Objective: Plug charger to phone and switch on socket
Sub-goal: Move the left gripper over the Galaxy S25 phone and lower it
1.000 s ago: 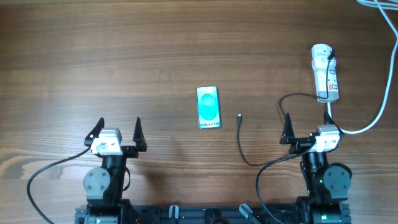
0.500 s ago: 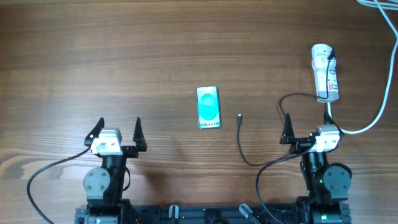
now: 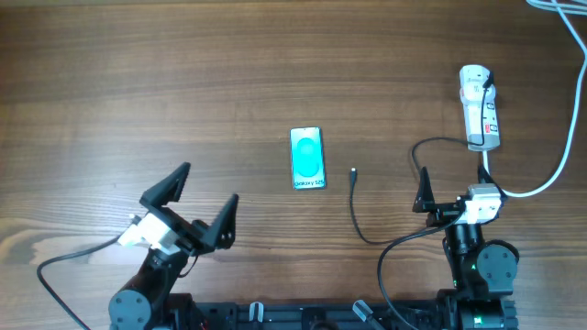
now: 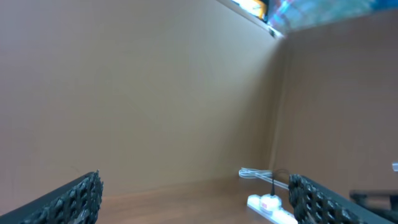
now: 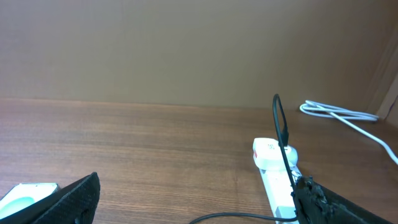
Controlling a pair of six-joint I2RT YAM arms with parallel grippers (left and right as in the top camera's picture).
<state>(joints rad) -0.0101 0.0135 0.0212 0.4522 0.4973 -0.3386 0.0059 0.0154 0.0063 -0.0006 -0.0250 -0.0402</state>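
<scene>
The phone lies flat near the middle of the table, cyan screen up, its long side running away from the robot and the small text at its near end. Just right of it, not touching, sits the tip of the charger. From there the thin black cable runs toward the robot, bends right, loops up past the right gripper and reaches the socket. The socket lies at the far right, well apart from the phone, and a thick white lead leaves its near end and sweeps off toward the far right corner. Nothing joins the cable tip to the phone.

The left gripper hangs over the near left of the table, angled toward the far right, empty. Its fingers are spread wide in the wrist view, which looks mostly at a brown wall with the socket low in the distance. The right gripper's fingers are also spread wide and hold nothing. Its wrist view has the socket close ahead to the right and a corner of the phone at the lower left (the switch's position cannot be told).
</scene>
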